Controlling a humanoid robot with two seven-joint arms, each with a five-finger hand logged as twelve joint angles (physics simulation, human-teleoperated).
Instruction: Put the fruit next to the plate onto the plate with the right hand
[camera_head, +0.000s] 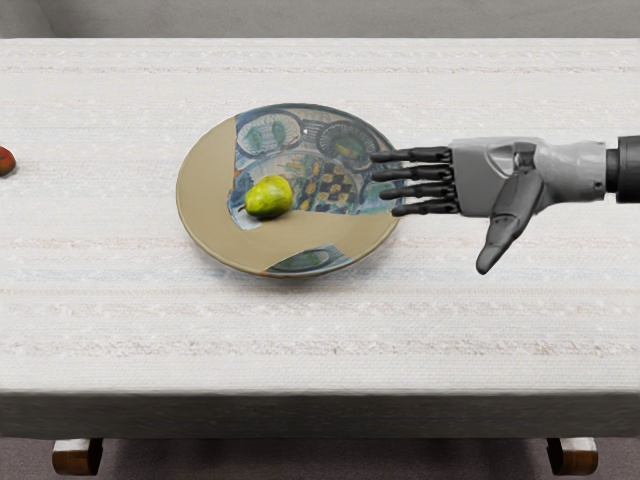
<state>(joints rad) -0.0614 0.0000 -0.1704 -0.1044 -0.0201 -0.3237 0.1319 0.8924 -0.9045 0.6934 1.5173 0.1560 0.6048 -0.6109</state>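
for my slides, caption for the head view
Open right hand at the rim of the plate, green fruit lying on it.

table (480, 330): matt woven cloth | plate (205, 200): glossy glazed ceramic | fruit (268, 197): smooth skin

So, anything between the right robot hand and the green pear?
Nothing visible. The yellow-green pear already lies on the round patterned plate; the open right robot hand is at the plate's right rim, only bare plate between them.
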